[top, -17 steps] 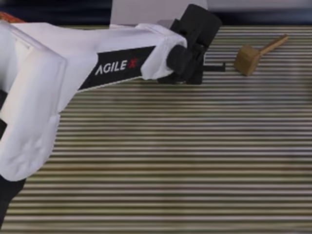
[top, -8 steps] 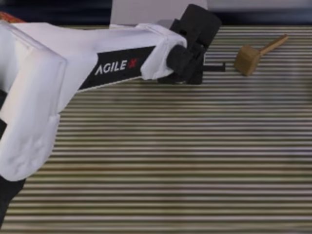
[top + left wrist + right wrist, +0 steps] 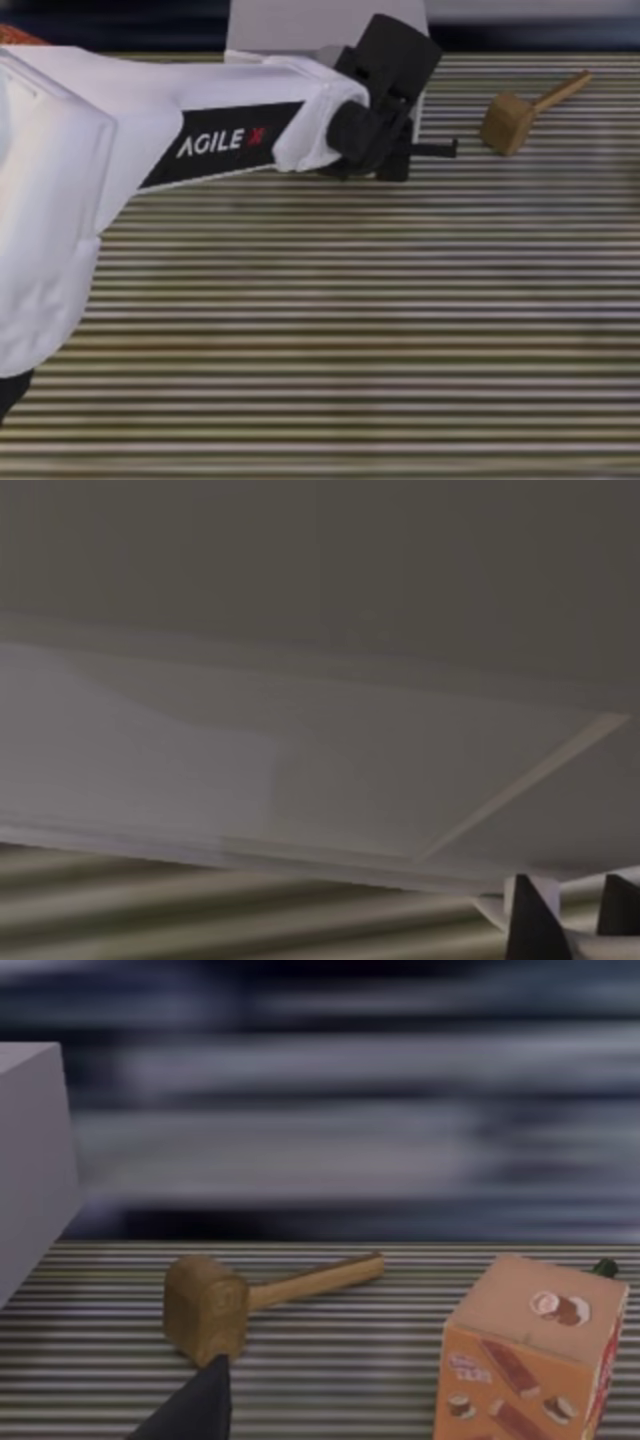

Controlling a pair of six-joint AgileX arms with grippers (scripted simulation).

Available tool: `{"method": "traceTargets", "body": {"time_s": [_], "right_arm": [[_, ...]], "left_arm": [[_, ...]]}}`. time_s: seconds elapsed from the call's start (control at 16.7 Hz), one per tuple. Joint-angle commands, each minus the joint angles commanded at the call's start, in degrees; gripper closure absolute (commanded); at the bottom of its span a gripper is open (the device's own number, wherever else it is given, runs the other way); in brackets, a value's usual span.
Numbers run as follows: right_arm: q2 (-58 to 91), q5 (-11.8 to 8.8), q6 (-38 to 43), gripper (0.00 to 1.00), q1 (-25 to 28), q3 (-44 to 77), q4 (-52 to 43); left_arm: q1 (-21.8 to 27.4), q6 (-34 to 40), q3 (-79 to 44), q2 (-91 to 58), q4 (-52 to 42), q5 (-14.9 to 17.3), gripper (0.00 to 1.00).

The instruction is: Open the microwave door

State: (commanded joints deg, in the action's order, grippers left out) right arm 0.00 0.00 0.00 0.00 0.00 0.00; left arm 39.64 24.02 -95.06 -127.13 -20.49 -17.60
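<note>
On the striped table, the boxy light-grey microwave stands at the far edge. The left gripper is against its front, probably to pull the microwave door; whether it is clenched I cannot tell. A wooden mallet lies right of the microwave.

Microwave mostly hidden by left arm, cut off at top.

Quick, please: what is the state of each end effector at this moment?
Left end effector: at the microwave, near the back of the table; open or shut cannot be told.
Right end effector: only a dark tip shows; cannot be told.
</note>
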Motion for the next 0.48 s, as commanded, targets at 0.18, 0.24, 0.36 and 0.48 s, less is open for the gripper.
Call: {"method": "traceTargets", "body": {"time_s": [0.18,0.24,0.36,0.48], "right_arm": [[0.0,0.0,0.0,0.00,0.0,0.0,0.0],[0.0,0.0,0.0,0.00,0.0,0.0,0.0],[0.0,0.0,0.0,0.00,0.0,0.0,0.0],[0.0,0.0,0.0,0.00,0.0,0.0,0.0]], "left_arm": [[-0.1,-0.4,0.6,0.4,0.4,0.3,1.00],[-0.1,-0.4,0.6,0.4,0.4,0.3,1.00],[-0.1,-0.4,0.6,0.4,0.4,0.3,1.00],[-0.1,-0.4,0.6,0.4,0.4,0.3,1.00]]}}
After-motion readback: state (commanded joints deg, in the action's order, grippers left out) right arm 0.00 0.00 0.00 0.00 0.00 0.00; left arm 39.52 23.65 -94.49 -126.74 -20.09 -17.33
